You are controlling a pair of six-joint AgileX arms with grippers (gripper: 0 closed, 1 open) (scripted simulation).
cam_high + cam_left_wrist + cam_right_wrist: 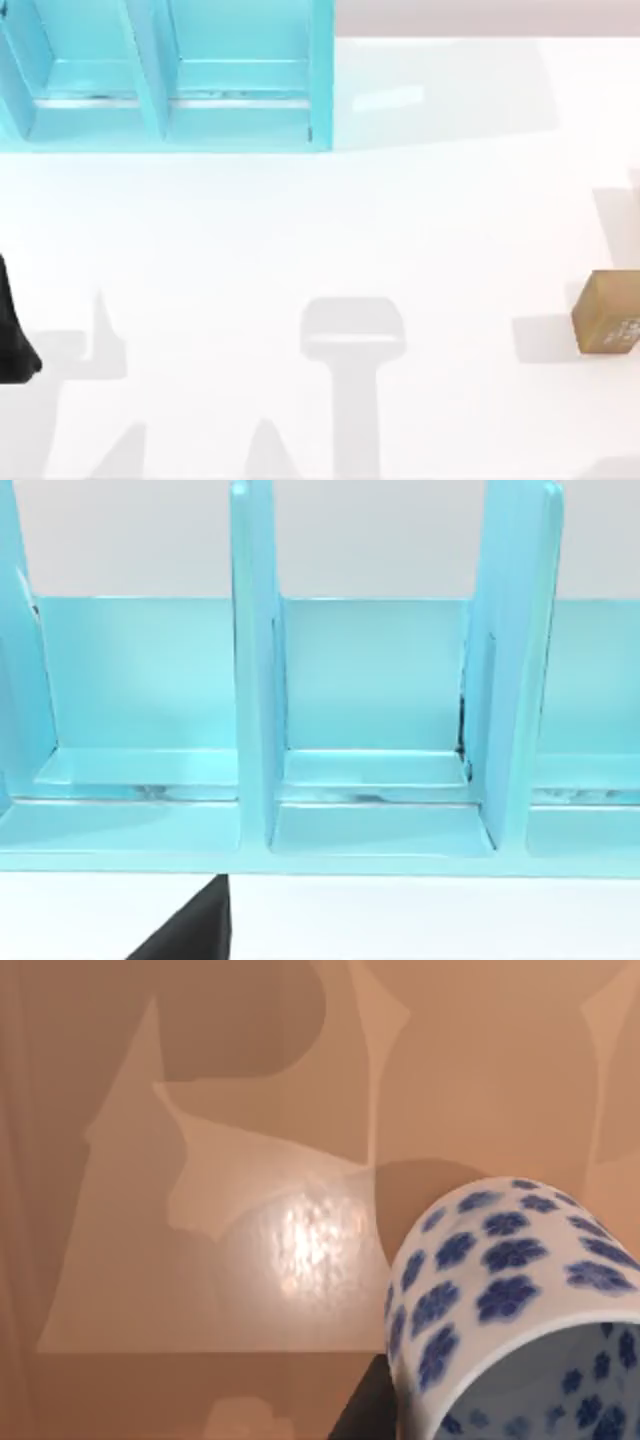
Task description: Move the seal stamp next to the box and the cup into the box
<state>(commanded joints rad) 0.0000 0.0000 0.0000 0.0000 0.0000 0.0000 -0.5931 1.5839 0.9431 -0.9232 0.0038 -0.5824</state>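
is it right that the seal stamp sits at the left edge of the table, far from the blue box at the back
Not quite. In the top view the seal stamp sits at the table's right edge, not the left. The rest holds: the blue box stands at the back left, far from it.

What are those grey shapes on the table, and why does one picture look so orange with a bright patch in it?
In the top view, the grey shapes are soft shadows cast on the white table, one lying beside the seal stamp. In the right wrist view, the surface behind the cup looks tan, crossed by angular shadows, with a mottled glare spot near the middle. In the left wrist view, the box is evenly lit.
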